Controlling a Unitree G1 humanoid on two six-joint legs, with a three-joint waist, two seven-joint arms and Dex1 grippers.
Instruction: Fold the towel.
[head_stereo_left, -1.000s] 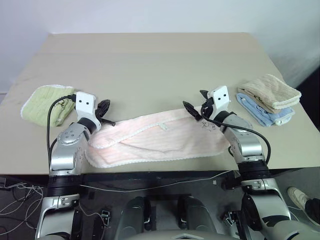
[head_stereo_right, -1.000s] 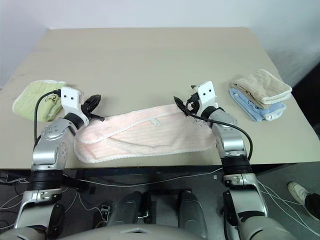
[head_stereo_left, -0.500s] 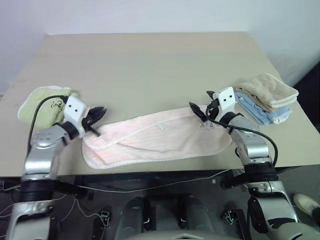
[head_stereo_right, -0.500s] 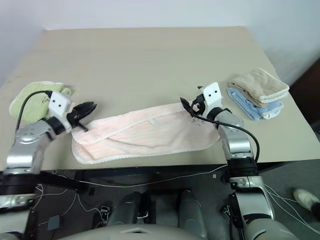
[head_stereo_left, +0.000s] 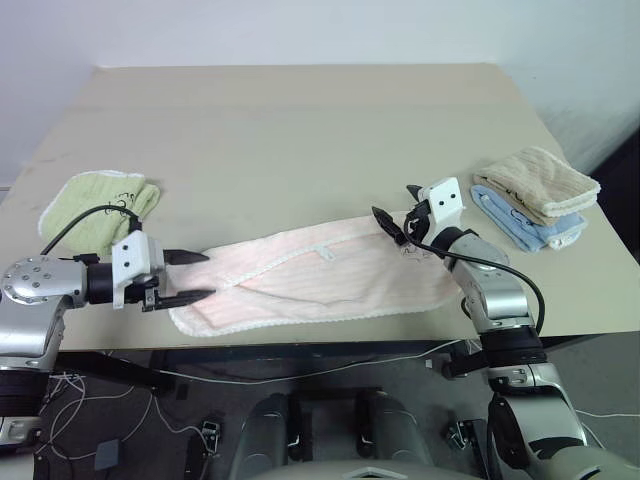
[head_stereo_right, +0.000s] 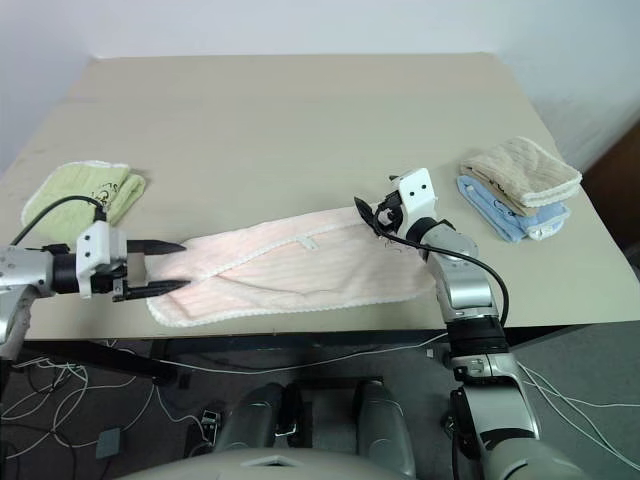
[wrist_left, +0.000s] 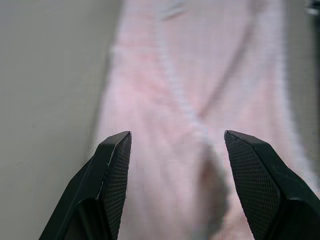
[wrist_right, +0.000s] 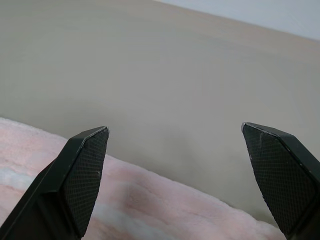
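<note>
Beige table (head_stereo_left: 300, 120) lies under me: my left gripper (head_stereo_left: 198, 276) has drawn back and let go, fingers parted at the towel (head_stereo_left: 320, 282)'s left end (near edge). My right gripper (head_stereo_left: 398, 215) hovers open over its far-right corner.

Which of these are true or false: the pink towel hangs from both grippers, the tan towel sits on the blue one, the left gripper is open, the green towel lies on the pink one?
1. The pink towel hangs from both grippers. False: it lies flat on the table.
2. The tan towel sits on the blue towel. True.
3. The left gripper is open. True.
4. The green towel lies on the pink one. False: it lies apart.
</note>
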